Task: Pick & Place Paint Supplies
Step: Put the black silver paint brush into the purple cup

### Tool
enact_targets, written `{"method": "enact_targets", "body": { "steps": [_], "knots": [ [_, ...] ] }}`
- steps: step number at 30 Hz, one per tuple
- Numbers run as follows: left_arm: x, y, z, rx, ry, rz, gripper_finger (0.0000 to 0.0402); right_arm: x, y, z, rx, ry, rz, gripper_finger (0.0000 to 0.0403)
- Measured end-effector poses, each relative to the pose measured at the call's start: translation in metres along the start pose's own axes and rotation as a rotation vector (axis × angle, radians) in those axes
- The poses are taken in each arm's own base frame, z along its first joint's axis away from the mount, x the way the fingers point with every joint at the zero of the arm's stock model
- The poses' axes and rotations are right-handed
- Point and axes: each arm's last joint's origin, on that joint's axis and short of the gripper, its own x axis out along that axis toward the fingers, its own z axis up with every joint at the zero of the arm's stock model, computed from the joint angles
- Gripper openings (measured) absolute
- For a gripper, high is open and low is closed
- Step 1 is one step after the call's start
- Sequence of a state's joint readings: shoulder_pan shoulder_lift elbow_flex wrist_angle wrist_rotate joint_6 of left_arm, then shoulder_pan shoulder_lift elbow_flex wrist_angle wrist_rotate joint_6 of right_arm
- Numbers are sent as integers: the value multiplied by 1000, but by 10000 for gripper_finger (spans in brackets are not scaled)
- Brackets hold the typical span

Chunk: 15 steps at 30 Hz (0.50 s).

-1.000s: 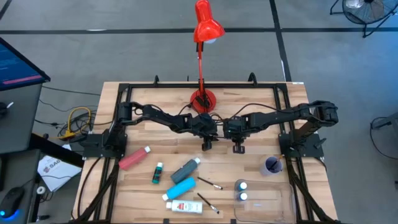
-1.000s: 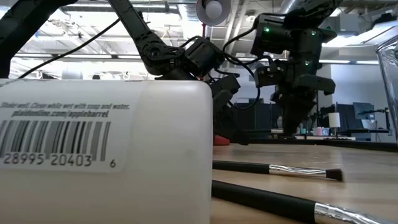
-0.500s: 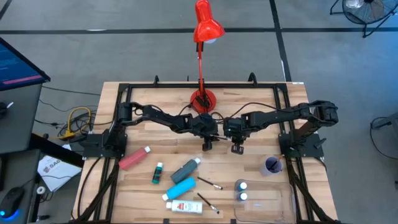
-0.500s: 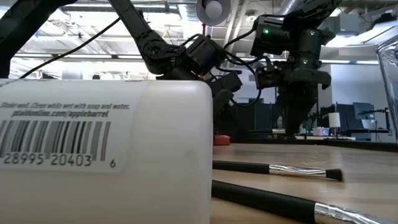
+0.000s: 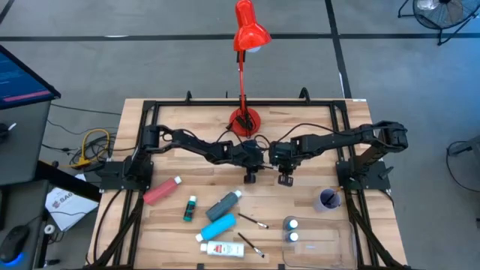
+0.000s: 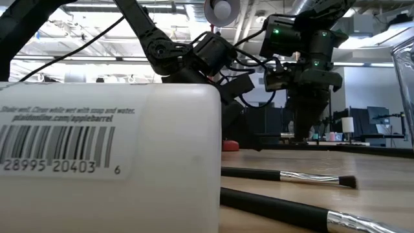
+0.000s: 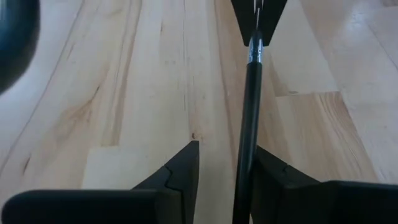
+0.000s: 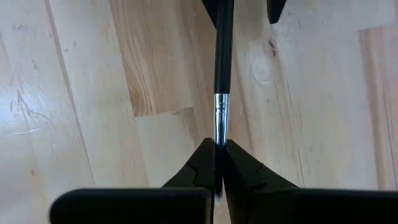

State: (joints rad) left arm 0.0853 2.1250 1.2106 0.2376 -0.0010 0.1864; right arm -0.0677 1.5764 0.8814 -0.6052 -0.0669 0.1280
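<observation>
A thin dark paintbrush (image 8: 221, 68) hangs above the table's middle between my two grippers. My right gripper (image 8: 219, 149) is shut on it. My left gripper (image 7: 227, 162) stands open, with the brush's handle (image 7: 249, 112) between its fingers, close along one of them. In the high view the two grippers (image 5: 250, 177) (image 5: 286, 178) face each other in front of the lamp's base. Nearer the front edge lie a pink-red tube (image 5: 161, 190), a teal bottle (image 5: 190, 208), a grey-green tube (image 5: 224, 204), a blue tube (image 5: 217, 226) and a white tube (image 5: 223, 249). My right gripper pinches the brush at its metal ferrule (image 8: 219, 124) between its two fingertips, coming steeply from above. The handle runs on from the fingertips toward my left gripper, clear of the table. My left gripper has the handle (image 7: 247, 155) beside one finger (image 7: 270, 177); whether they touch, I cannot tell.
A red desk lamp (image 5: 245, 120) stands behind the grippers. Two more brushes (image 5: 253, 220) (image 5: 251, 245) lie near the tubes. A clear tray (image 5: 330, 244) at the front right holds two white-capped bottles (image 5: 291, 229), and a lilac cup (image 5: 328, 199) stands beside it.
Both wrists have rolled a little where they stand, and the brush stays between the two grippers above the table.
</observation>
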Motion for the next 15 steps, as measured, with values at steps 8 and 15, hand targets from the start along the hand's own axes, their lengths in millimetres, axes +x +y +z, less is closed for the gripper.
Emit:
{"method": "enact_targets", "body": {
  "steps": [8,15],
  "knots": [
    [0,0,1,-3,-15,-15,53,0,0,0,-3,0,0,5],
    [0,-1,1,-7,-18,-31,4,0,-1,0,-9,-1,-2,11]
  ]
}}
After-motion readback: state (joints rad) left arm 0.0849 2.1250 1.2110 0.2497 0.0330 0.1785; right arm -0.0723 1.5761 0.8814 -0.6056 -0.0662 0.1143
